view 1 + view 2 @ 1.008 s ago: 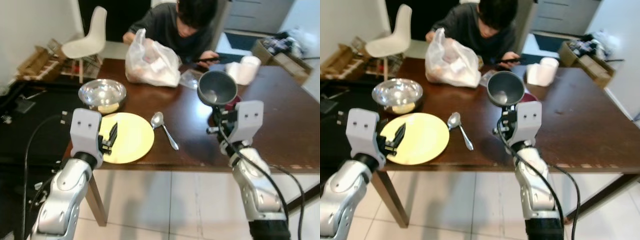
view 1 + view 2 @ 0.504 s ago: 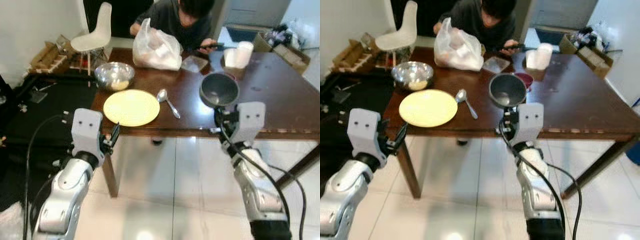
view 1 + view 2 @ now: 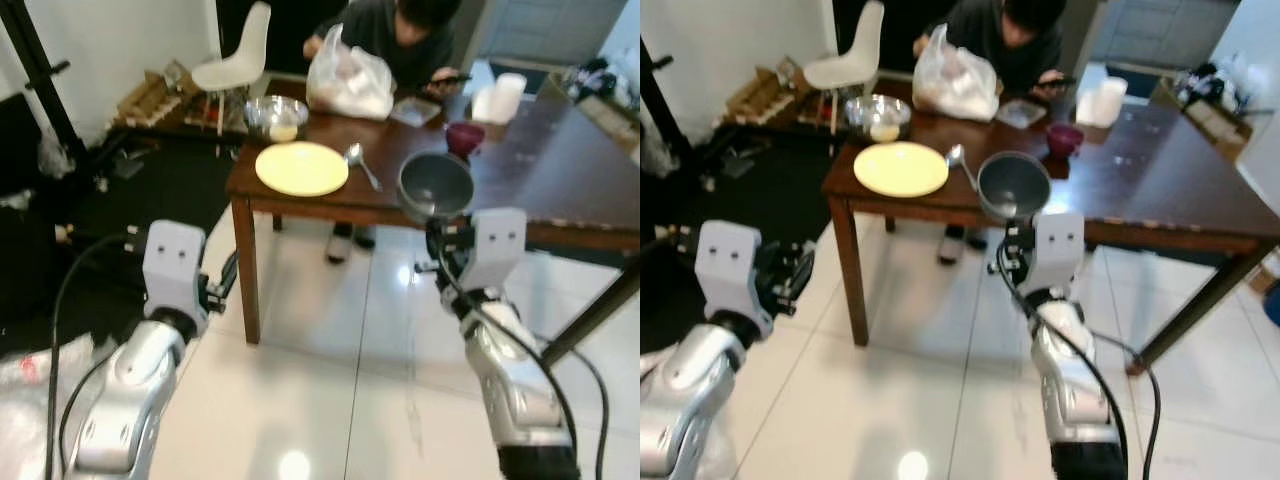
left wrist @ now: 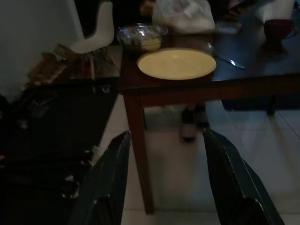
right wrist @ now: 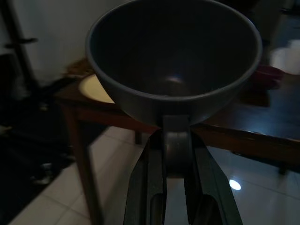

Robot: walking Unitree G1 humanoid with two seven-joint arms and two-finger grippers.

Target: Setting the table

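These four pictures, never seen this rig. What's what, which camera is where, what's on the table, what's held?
It is a walking humanoid with two silver arms. Two pictures come from its head camera, looking down; the dark two come from cameras on its wrists. The right gripper has its jaws shut on a grey bowl by a tab under its rim. The left gripper is open and holds nothing. The brown table carries a yellow plate, a spoon, a metal bowl, a plastic bag and a dark red cup. A person sits behind.
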